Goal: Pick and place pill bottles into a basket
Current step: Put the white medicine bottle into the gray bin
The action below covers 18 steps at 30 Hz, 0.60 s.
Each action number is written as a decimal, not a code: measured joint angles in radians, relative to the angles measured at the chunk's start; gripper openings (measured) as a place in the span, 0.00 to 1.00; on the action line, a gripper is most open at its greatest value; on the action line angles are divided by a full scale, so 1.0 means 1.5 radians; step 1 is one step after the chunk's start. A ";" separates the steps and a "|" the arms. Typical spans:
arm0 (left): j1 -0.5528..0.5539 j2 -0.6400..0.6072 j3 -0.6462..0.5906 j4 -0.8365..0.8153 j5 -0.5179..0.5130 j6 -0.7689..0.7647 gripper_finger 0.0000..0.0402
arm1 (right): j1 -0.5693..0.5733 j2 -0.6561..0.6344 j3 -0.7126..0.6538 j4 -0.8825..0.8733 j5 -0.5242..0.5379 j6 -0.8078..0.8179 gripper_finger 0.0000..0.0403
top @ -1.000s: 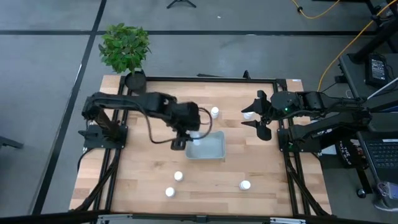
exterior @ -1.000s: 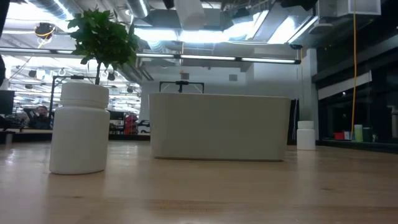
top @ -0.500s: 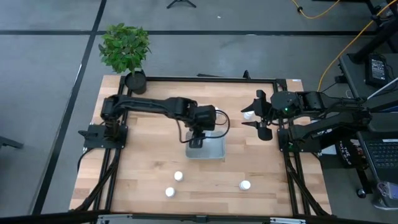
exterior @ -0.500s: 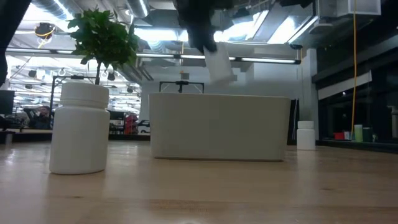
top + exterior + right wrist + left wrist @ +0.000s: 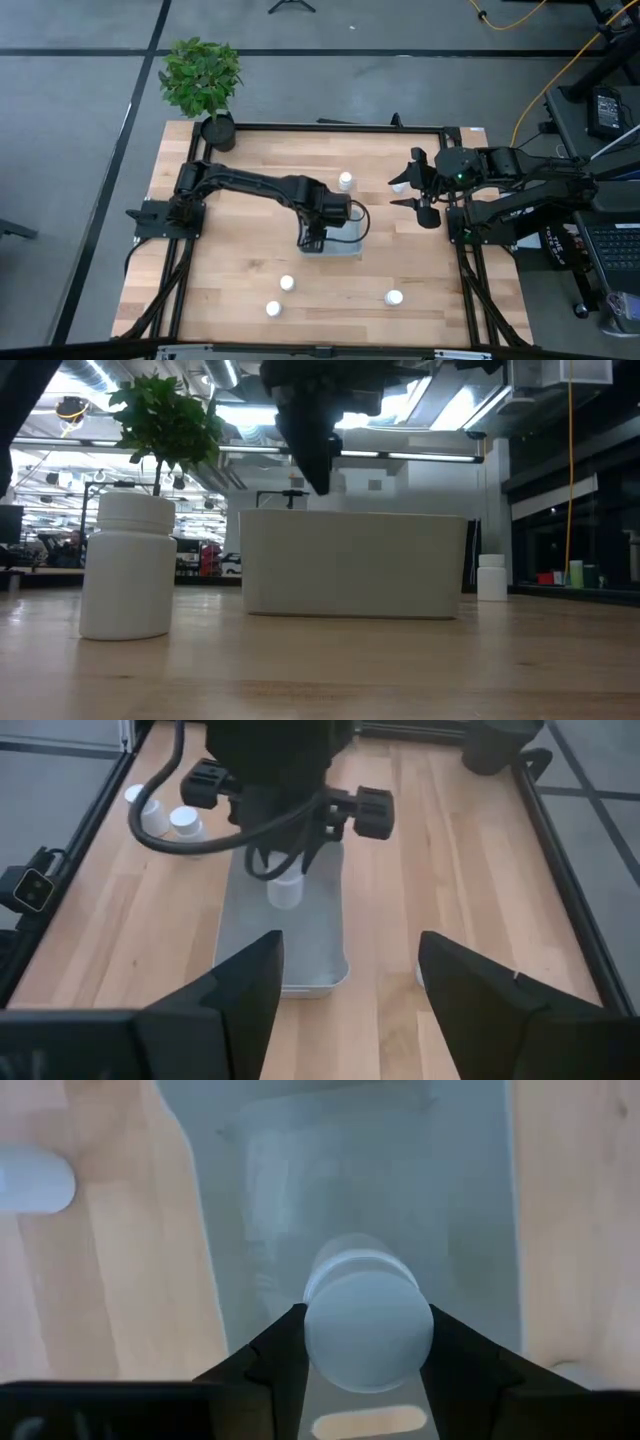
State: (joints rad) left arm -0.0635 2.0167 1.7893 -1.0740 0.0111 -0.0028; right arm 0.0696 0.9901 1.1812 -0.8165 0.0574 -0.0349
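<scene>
My left gripper [image 5: 318,234] is over the pale grey-blue basket [image 5: 347,240], shut on a white pill bottle [image 5: 368,1325], which also shows in the right wrist view [image 5: 285,890]. The basket stands mid-table and also shows in the low view [image 5: 352,565]. My right gripper [image 5: 413,186] waits open at the table's right side, with one bottle [image 5: 399,186] close by its fingers. Another bottle [image 5: 345,181] stands beyond the basket. Three more bottles [image 5: 287,284] [image 5: 272,309] [image 5: 394,297] stand near the table's near edge. My left gripper pinches the bottle's round side wall [image 5: 312,1330] between its two fingers, one on each opposite side. The fingers come from above, pointing down. The bottle hangs upright below them, over the basket's inside [image 5: 288,935]; I cannot tell whether its lower end touches the floor.
A black pot with a green plant [image 5: 203,80] stands at the table's far left corner. A black frame [image 5: 330,126] runs around the table. In the low view one bottle [image 5: 128,565] stands close by at the left, and another [image 5: 490,577] stands far off at the right.
My left gripper has gone toward the table's right edge, from beside the basket's left wall to over the basket, carrying the bottle. It has also come down toward the basket. My right gripper has kept still.
</scene>
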 joint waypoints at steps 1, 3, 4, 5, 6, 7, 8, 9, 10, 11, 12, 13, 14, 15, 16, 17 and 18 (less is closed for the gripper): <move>0.002 0.000 0.000 -0.001 -0.005 -0.001 0.37 | 0.000 0.000 0.000 0.000 0.000 0.000 0.59; 0.006 -0.001 -0.009 0.004 -0.008 0.004 0.37 | 0.000 0.000 0.000 0.000 0.000 0.000 0.59; 0.009 -0.005 -0.024 0.009 -0.008 0.003 0.37 | 0.000 0.000 0.000 0.000 0.000 0.000 0.59; 0.011 -0.012 -0.047 0.011 -0.009 0.002 0.37 | 0.000 0.000 0.000 -0.001 -0.001 0.000 0.59; 0.012 -0.020 -0.074 0.012 -0.010 -0.002 0.37 | 0.000 0.000 0.000 -0.002 -0.002 0.002 0.59; 0.014 -0.032 -0.101 0.023 -0.010 -0.007 0.37 | 0.000 0.000 0.000 -0.005 -0.002 0.003 0.59; 0.014 -0.044 -0.128 0.034 -0.010 -0.010 0.37 | 0.000 0.000 0.000 -0.010 -0.003 0.003 0.59; 0.014 -0.060 -0.156 0.049 -0.011 -0.016 0.37 | 0.000 0.000 0.000 -0.013 -0.004 0.003 0.59; 0.014 -0.076 -0.181 0.065 -0.011 -0.021 0.37 | 0.000 0.000 0.000 -0.015 -0.005 0.002 0.59; 0.014 -0.090 -0.202 0.083 -0.011 -0.026 0.37 | 0.000 0.000 0.000 -0.014 -0.005 0.001 0.59; 0.015 -0.102 -0.217 0.105 -0.010 -0.030 0.37 | 0.000 0.000 0.000 -0.014 -0.005 -0.001 0.59; 0.017 -0.115 -0.231 0.126 -0.006 -0.032 0.37 | 0.000 0.000 0.000 -0.011 -0.005 -0.007 0.59; 0.019 -0.125 -0.242 0.135 -0.006 -0.036 0.37 | 0.000 0.000 0.000 -0.007 -0.005 -0.015 0.59; 0.022 -0.134 -0.250 0.143 -0.006 -0.040 0.37 | 0.000 0.000 0.000 -0.003 -0.005 -0.018 0.59; 0.026 -0.137 -0.252 0.146 -0.007 -0.044 0.37 | 0.000 0.000 0.000 0.002 -0.005 -0.021 0.59; 0.028 -0.137 -0.252 0.151 -0.008 -0.045 0.37 | 0.000 0.000 0.000 0.006 -0.005 -0.025 0.59; 0.031 -0.137 -0.252 0.151 -0.008 -0.045 0.37 | 0.000 0.000 0.000 0.011 -0.005 -0.027 0.59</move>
State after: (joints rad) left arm -0.0166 1.8115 1.4112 -0.8476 -0.0013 -0.0706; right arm 0.0696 0.9897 1.1812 -0.8003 0.0505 -0.0761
